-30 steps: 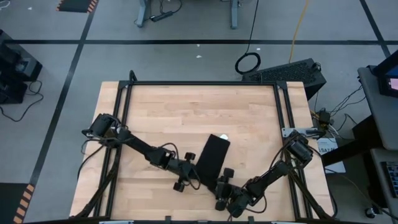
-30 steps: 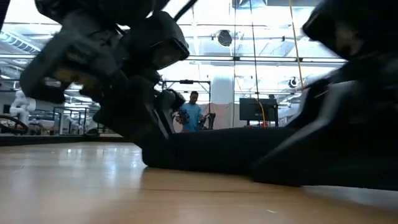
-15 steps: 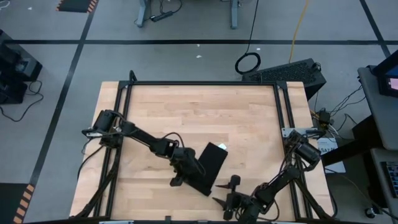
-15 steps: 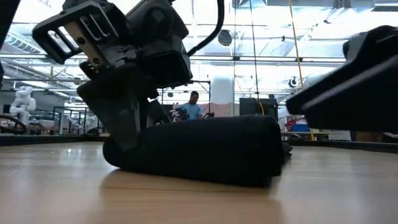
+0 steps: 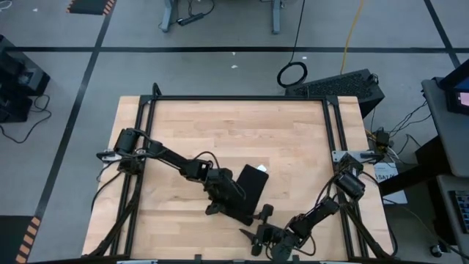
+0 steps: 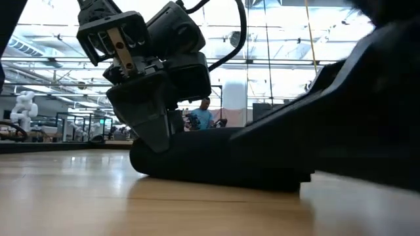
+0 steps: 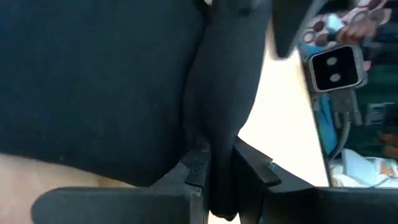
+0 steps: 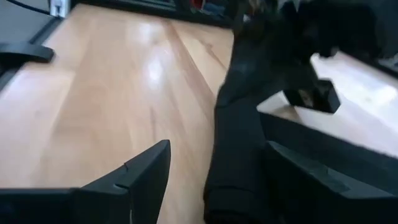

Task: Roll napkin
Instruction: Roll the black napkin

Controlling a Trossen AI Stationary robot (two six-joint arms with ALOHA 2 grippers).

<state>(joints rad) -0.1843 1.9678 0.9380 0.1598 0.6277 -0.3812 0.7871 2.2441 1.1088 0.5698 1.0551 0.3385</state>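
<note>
The black napkin (image 5: 249, 187) lies bunched into a thick roll on the wooden table (image 5: 220, 132), near the middle of its near half. The small white tag (image 5: 261, 169) shows at its far end. My left gripper (image 5: 233, 205) comes in from the table's left and is shut on the cloth; the low view shows it at the roll's end (image 6: 154, 131). My right gripper (image 5: 258, 224) stands open at the napkin's near end. In its wrist view the roll (image 8: 239, 143) lies between its two fingers (image 8: 149, 171), close to one of them. My left gripper pinches a raised fold of the napkin (image 7: 219, 134) between its two fingers (image 7: 198, 169). It comes slanting down from the table's left. The rest of the cloth lies on the table beside the fold. Of my right gripper I cannot tell whether a finger touches the roll.
Black frame rails (image 5: 234, 97) run along the table's far edge and both sides. Bare wood lies to the far side and left of the napkin. In the low view a person (image 6: 205, 118) stands far off in the room behind.
My left gripper has stayed about where it was, rolling its wrist, and has kept its hold. The napkin is still bunched into a thick roll. My right gripper has come off the napkin's near end and stands beside it.
</note>
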